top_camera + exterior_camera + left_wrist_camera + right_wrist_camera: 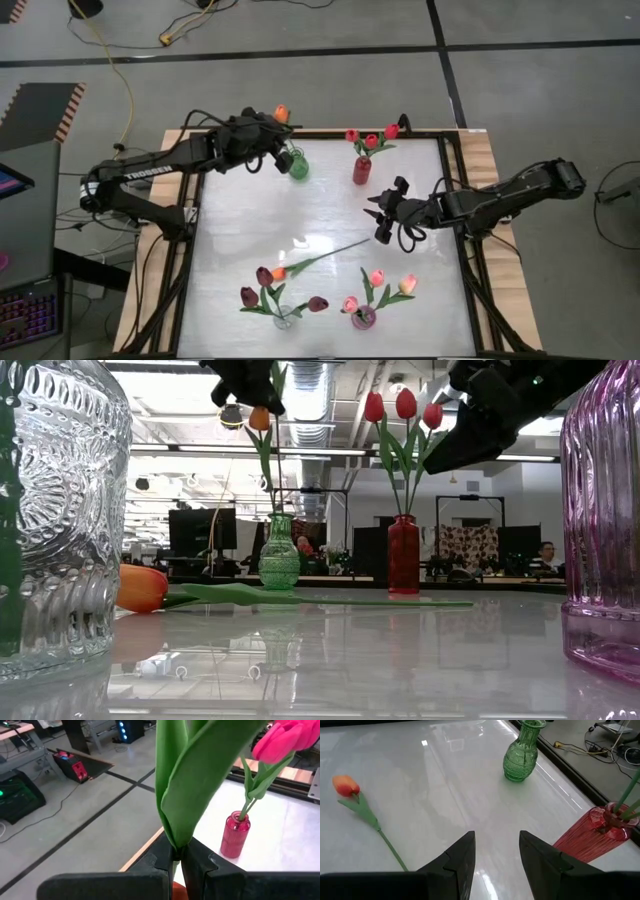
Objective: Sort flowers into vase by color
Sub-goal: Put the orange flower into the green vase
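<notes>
Left gripper point(279, 142), clamped on an orange tulip's point(281, 113) thin, light, probably bendy stem above the green vase point(297, 165); right gripper point(384, 214), parted, empty, hangs near the red vase point(361, 169); grip high on the stem.

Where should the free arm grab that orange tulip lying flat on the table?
Probably mid-stem, from straight above. The orange tulip lies flat with its long thin stem bare past the leaves, so the open right gripper could straddle it crosswise. The head is soft and rounded, a poorer hold.
</notes>
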`<act>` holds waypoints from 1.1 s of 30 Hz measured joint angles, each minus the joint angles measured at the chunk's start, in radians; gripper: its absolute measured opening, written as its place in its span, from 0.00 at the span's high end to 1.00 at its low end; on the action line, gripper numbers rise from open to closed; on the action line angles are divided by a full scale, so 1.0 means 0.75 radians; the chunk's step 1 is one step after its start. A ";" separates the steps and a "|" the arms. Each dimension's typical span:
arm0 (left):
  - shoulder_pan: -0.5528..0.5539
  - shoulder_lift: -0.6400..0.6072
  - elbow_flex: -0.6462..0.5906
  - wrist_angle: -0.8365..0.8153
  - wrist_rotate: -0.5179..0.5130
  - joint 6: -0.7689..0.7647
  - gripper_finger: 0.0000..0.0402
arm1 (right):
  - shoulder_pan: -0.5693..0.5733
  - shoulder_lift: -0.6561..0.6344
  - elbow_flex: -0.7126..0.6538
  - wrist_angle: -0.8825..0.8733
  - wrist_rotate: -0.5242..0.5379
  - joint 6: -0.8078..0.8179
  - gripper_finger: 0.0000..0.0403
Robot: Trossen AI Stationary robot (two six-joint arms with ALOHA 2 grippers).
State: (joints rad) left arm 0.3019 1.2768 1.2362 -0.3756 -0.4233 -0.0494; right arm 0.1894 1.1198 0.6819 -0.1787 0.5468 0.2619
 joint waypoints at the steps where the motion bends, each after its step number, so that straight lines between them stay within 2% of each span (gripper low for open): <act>1: 0.000 0.001 0.000 -0.002 0.000 0.001 0.98 | 0.000 0.000 0.000 0.000 0.000 0.000 0.56; 15: 0.000 0.002 0.000 -0.001 -0.013 0.014 0.86 | 0.000 0.000 0.001 0.000 0.000 0.001 0.56; 27: 0.000 -0.003 0.000 -0.002 -0.013 0.093 0.65 | -0.001 0.000 0.001 0.000 -0.001 0.002 0.56; 33: 0.000 -0.043 0.000 -0.002 -0.010 0.131 0.59 | -0.001 0.000 0.001 0.000 -0.001 0.002 0.56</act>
State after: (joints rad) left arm 0.3019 1.2442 1.2362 -0.3770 -0.4305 0.0490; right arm 0.1890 1.1198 0.6823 -0.1787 0.5465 0.2634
